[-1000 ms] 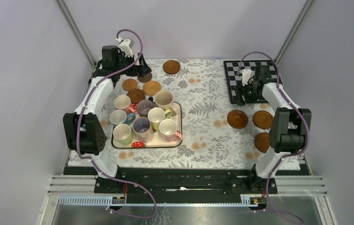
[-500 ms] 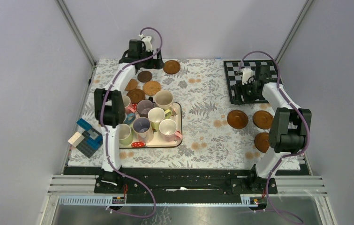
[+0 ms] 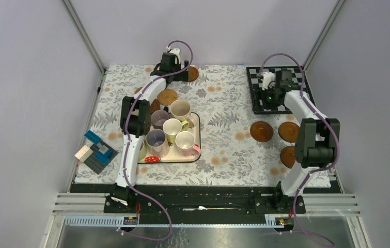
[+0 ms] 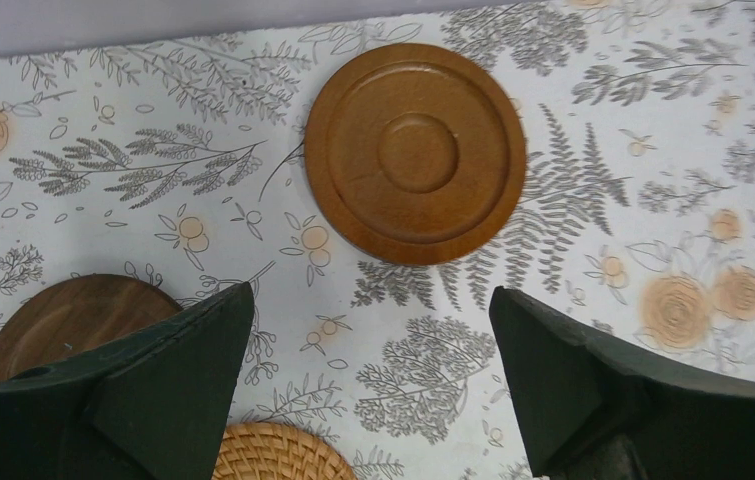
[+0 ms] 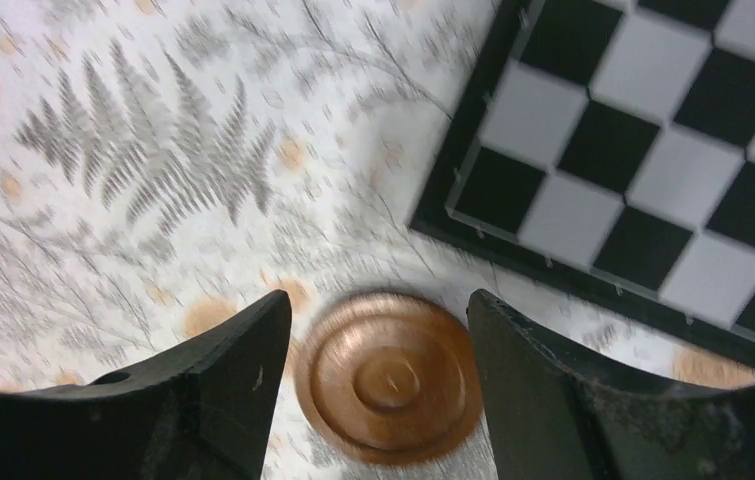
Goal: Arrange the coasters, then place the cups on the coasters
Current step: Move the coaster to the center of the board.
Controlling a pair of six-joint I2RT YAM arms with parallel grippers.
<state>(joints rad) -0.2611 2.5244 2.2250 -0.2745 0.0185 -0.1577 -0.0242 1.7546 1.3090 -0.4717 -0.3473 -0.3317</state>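
Note:
My left gripper (image 3: 178,77) is open over the far middle of the floral cloth, nothing between its fingers (image 4: 371,295). A ringed brown coaster (image 4: 415,152) lies just ahead of it. A dark coaster (image 4: 73,315) and a woven one (image 4: 273,455) sit behind its tips. My right gripper (image 3: 270,101) hangs open by the checkerboard mat, with another brown coaster (image 5: 390,378) on the cloth below, seen between its fingers (image 5: 378,300). Several pastel cups (image 3: 172,127) stand crowded on the tray (image 3: 174,159). More coasters (image 3: 289,130) lie at the right.
The checkerboard mat (image 3: 257,77) fills the far right corner. A pile of blue, grey and tan blocks (image 3: 97,150) sits at the left edge of the cloth. The left arm stretches over the tray's left side and hides some cups and coasters.
The left arm swung from the far left corner to the far middle, uncovering the blocks, and its jaws widened. The right gripper shifted a little toward the back.

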